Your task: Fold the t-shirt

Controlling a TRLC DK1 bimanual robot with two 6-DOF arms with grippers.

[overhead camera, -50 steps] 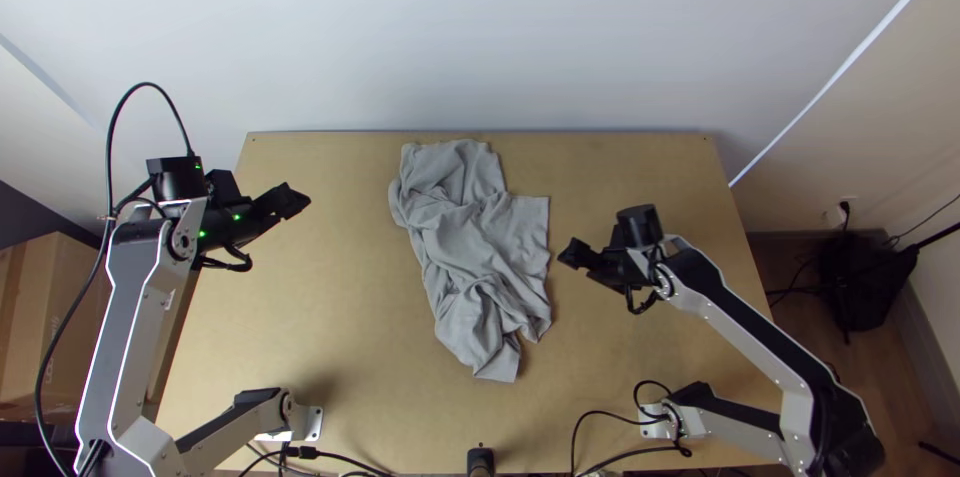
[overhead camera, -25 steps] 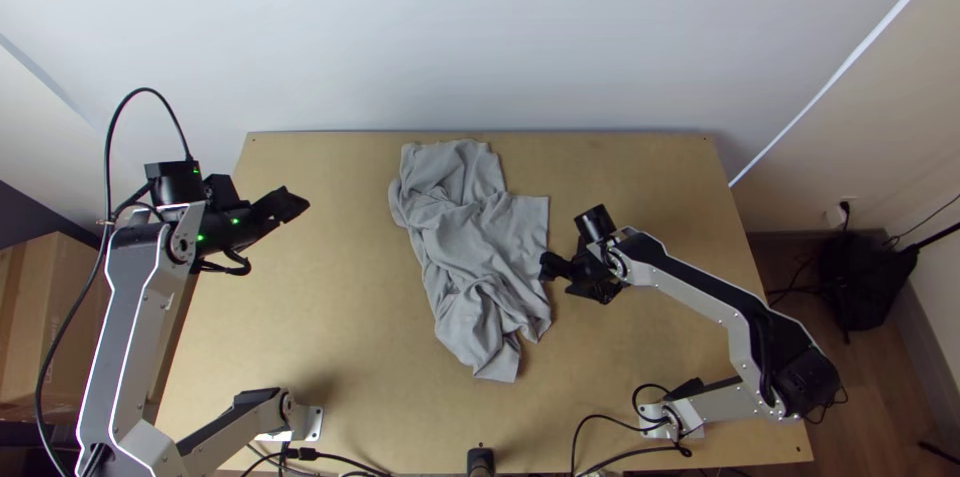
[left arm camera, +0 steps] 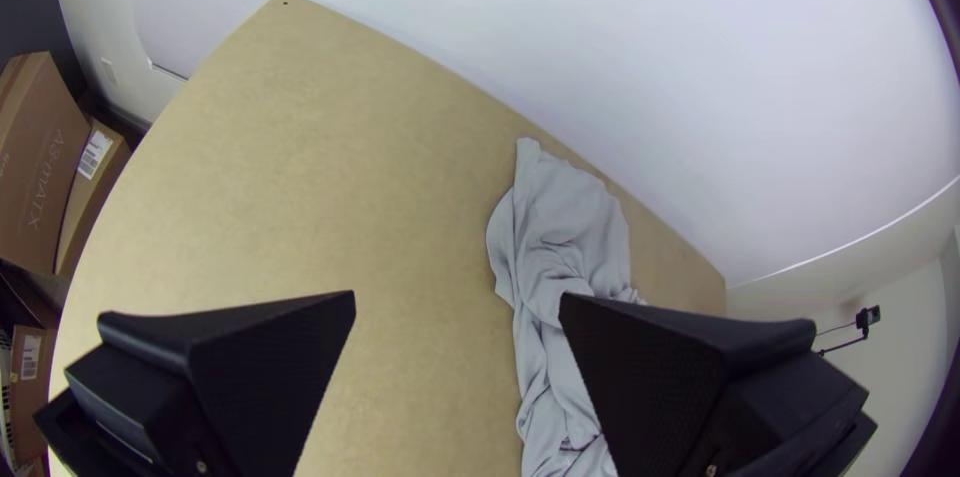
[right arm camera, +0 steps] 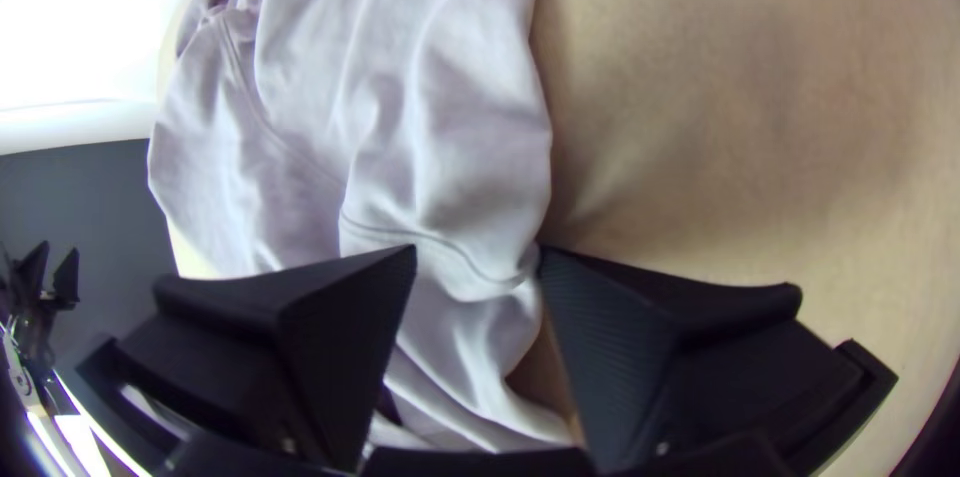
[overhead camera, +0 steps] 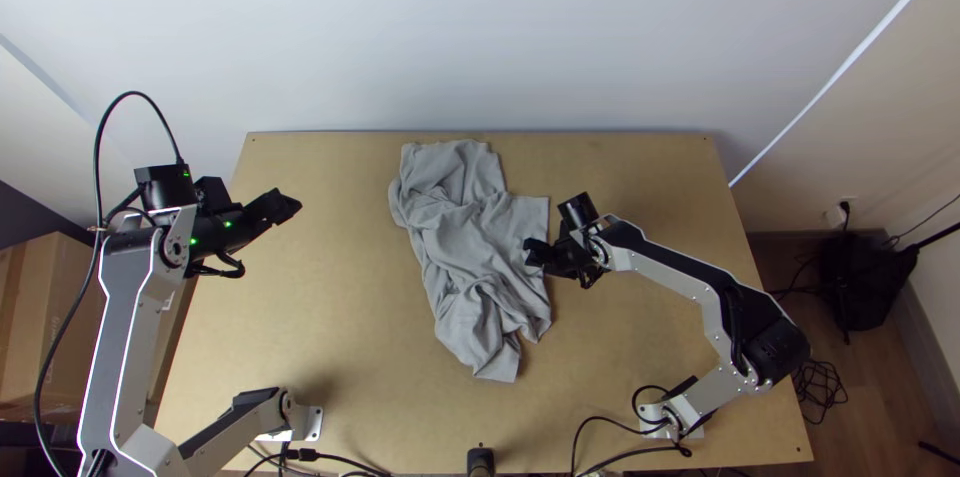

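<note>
Just now: right gripper (right arm camera: 478,255) swung in from worktop's (overhead camera: 330,337) right side, over rumpled t-shirt (overhead camera: 480,237), mid-worktop | spread wide, cloth between | left gripper (left arm camera: 458,299) wide, near left edge | pinch likely next

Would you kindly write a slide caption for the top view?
Right gripper at a rumpled grey t-shirt, left gripper apart from it.

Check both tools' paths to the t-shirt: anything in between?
Nothing visible. Right tool is at the t-shirt's edge on that arm's side, fingers open, fabric showing between them. Left tool is off to the other side, fingers open; just tabletop shows between it and the t-shirt.
</note>
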